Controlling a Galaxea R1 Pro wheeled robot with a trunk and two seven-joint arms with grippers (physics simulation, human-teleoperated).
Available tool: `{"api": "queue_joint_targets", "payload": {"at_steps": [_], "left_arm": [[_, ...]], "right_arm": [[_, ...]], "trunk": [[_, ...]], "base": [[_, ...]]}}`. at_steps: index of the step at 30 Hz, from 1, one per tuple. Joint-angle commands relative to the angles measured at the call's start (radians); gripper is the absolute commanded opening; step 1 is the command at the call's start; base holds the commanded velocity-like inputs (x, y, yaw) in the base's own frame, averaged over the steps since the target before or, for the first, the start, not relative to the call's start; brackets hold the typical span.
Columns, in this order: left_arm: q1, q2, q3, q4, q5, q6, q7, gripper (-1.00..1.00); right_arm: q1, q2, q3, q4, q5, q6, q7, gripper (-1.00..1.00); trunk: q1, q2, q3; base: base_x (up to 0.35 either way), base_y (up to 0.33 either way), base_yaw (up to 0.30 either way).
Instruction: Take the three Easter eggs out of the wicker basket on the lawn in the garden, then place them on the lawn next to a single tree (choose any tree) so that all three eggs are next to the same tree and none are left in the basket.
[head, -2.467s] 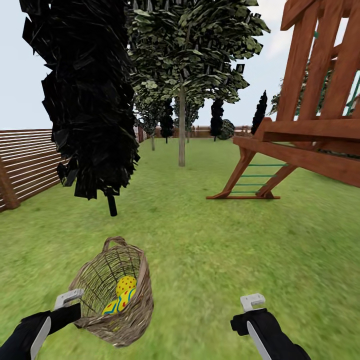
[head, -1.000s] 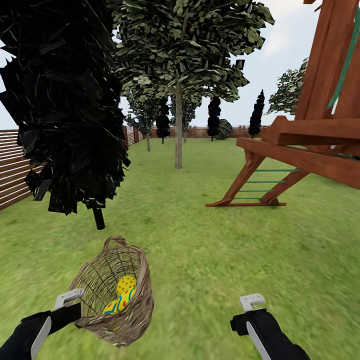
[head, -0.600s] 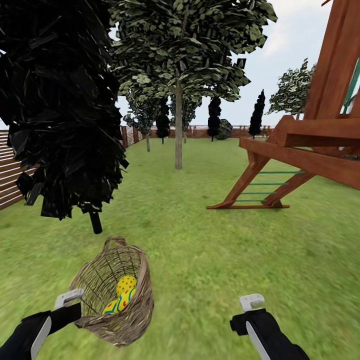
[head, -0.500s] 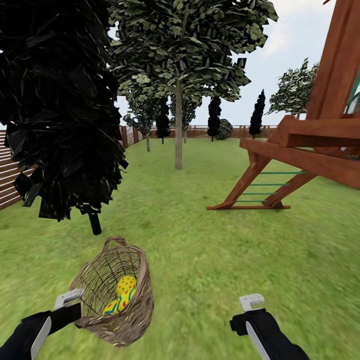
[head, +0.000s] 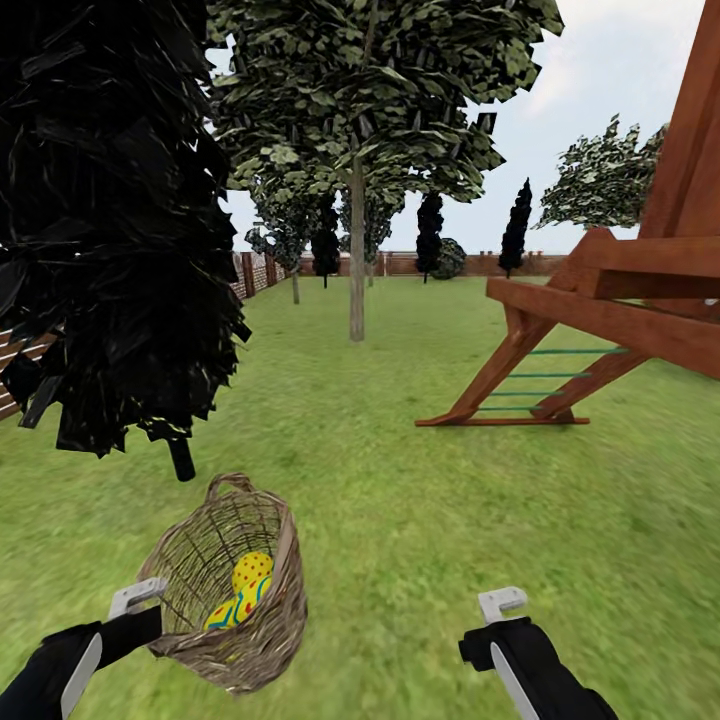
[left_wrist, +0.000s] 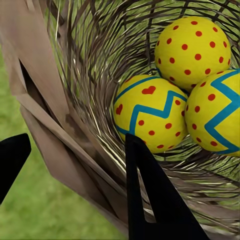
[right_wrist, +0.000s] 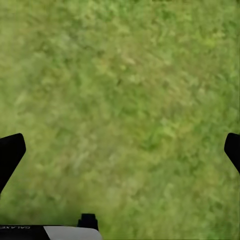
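Three yellow Easter eggs (left_wrist: 150, 117) with red dots or hearts and teal zigzags lie together in the brown wicker basket (head: 230, 585). The left gripper (left_wrist: 75, 165) has its fingers clenched on the basket's rim, carrying it above the lawn (head: 420, 500). The right gripper (right_wrist: 120, 150) hangs spread, holding nothing.

The left gripper (head: 150, 612) clamps the wicker basket (head: 235, 580) rim (one finger inside), while the right gripper (head: 503, 605) hangs spread, empty.
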Motion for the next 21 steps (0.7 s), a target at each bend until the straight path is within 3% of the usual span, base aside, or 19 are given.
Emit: {"api": "queue_joint_targets", "payload": {"at_steps": [1,21], "left_arm": [[-0.001,0.000,0.004,-0.002,0.014,0.008,-0.003,-1.00],[0.000,-0.002,0.004,-0.002,0.014,0.009,-0.004,-1.00]], "right_arm": [[-0.001,-0.001,0.003,-0.001,-0.011,0.003,-0.010,1.00],[-0.001,-0.002,0.003,-0.001,-0.011,0.003,-0.010,1.00]], "trunk": [[0.001,-0.001,0.000],[0.001,-0.001,-0.001]], "base": [[0.335,0.000,0.000],[0.335,0.000,-0.005]]}}
